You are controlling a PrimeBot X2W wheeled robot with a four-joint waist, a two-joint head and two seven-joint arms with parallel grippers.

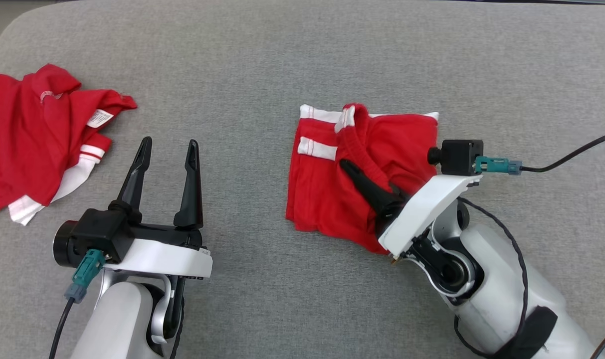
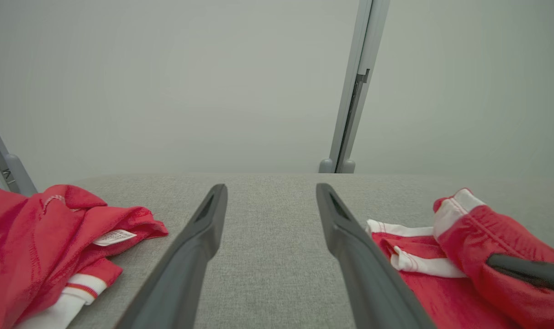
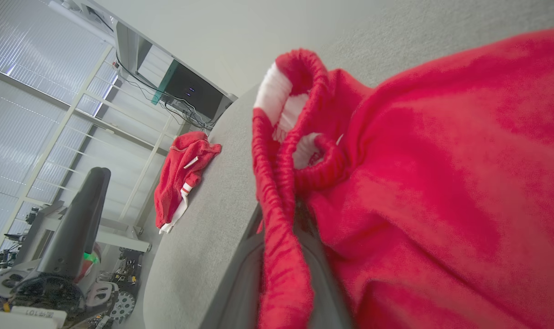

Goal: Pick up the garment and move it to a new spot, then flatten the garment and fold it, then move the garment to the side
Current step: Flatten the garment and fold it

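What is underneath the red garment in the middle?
Grey cloth surface shows all round the red garment. One dark finger of the right jaws lies on top; anything beneath the fabric is covered.

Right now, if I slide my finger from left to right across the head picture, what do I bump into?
Crumpled red garment → left gripper, open → folded red garment with white stripes → black cable. The right gripper overlaps the folded one, so it has no clear place in the order.
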